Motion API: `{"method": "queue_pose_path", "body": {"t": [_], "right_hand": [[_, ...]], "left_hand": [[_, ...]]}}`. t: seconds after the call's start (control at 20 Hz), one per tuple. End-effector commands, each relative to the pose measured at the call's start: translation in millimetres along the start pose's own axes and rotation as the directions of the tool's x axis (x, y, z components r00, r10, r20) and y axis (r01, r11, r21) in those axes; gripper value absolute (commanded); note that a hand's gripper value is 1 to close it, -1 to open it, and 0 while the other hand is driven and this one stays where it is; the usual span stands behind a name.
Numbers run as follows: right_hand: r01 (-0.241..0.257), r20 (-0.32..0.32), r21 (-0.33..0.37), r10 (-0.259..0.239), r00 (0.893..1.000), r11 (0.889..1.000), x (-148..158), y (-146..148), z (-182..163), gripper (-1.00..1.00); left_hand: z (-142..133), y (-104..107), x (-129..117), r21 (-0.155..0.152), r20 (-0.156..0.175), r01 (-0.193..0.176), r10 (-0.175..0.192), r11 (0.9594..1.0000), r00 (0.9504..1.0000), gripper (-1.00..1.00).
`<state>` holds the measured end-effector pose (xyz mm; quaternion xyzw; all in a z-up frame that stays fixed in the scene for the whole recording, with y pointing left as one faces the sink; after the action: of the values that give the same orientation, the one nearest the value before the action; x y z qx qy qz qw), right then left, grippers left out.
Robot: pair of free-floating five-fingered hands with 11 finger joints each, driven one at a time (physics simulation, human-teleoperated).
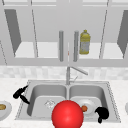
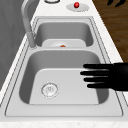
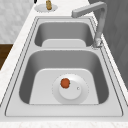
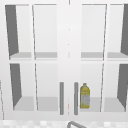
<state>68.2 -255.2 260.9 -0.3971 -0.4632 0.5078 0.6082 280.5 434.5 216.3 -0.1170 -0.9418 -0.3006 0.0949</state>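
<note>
My left hand (image 1: 21,94) hovers at the left rim of the double sink (image 1: 111,100), open with its fingers straight. The left side view shows it large (image 2: 113,78), reaching over the near basin. My right hand (image 1: 102,113) hangs at the sink's front right corner, fingers relaxed and holding nothing; its fingers also show in the left side view (image 2: 116,2). In the right basin lies a white plate (image 3: 75,96) with a small orange piece (image 3: 65,83) on it. A big red ball (image 1: 67,115) sits at the front, before the sink's middle.
The faucet (image 1: 68,75) rises behind the divider, its spout over the right basin. A plate with a brown item (image 1: 2,107) sits on the left counter. A plate with a red item (image 2: 76,4) sits on the right counter. A yellow bottle (image 4: 85,96) stands in the wall cabinet.
</note>
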Motion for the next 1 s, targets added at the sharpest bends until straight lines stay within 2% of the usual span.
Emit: {"method": "queue_pose_path", "body": {"t": [0.0, 0.05, 0.15, 0.2, 0.25, 0.5, 0.55, 0.75, 0.85, 0.95], "right_hand": [[0.0, 0.0, 0.0, 0.0, 1.0, 1.0, 0, 0, 0, 0.0], [0.0, 0.0, 0.0, 0.0, 1.0, 1.0, 0, 0, 0, 0.0], [0.0, 0.0, 0.0, 0.0, 1.0, 1.0, 0, 0, 0, 0.0], [0.0, 0.0, 0.0, 0.0, 1.0, 1.0, 0, 0, 0, 0.0], [0.0, 0.0, 0.0, 0.0, 1.0, 1.0, 0, 0, 0, 0.0], [0.0, 0.0, 0.0, 0.0, 1.0, 1.0, 0, 0, 0, 0.0], [0.0, 0.0, 0.0, 0.0, 1.0, 1.0, 0, 0, 0, 0.0], [0.0, 0.0, 0.0, 0.0, 1.0, 1.0, 0, 0, 0, 0.0], [0.0, 0.0, 0.0, 0.0, 1.0, 1.0, 0, 0, 0, 0.0], [0.0, 0.0, 0.0, 0.0, 1.0, 1.0, 0, 0, 0, 0.0]], "left_hand": [[-4, 0, 3, 0.125, 0.013, 0.066, -0.068, 0.99, 0.9976, -1.0], [-8, -1, 6, 0.113, 0.02, 0.088, -0.091, 0.9897, 0.9957, -1.0], [-14, -3, 8, 0.11, 0.022, 0.108, -0.111, 0.988, 0.9936, -1.0], [-14, -1, 6, 0.103, -0.009, 0.121, -0.121, 0.9873, 0.9927, -1.0], [-14, 0, 6, 0.102, -0.023, 0.133, -0.132, 0.9857, 0.991, -1.0], [-24, 4, 12, 0.119, -0.034, 0.194, -0.192, 0.9738, 0.9809, -1.0], [-26, 6, 13, 0.124, -0.037, 0.201, -0.198, 0.9717, 0.9795, -1.0], [-43, 9, 19, 0.126, -0.031, 0.211, -0.208, 0.9694, 0.9776, -1.0], [-53, 13, 25, 0.137, -0.017, 0.227, -0.226, 0.9644, 0.9739, -1.0], [-62, 15, 29, 0.147, -0.016, 0.233, -0.234, 0.9612, 0.9722, -1.0]]}}
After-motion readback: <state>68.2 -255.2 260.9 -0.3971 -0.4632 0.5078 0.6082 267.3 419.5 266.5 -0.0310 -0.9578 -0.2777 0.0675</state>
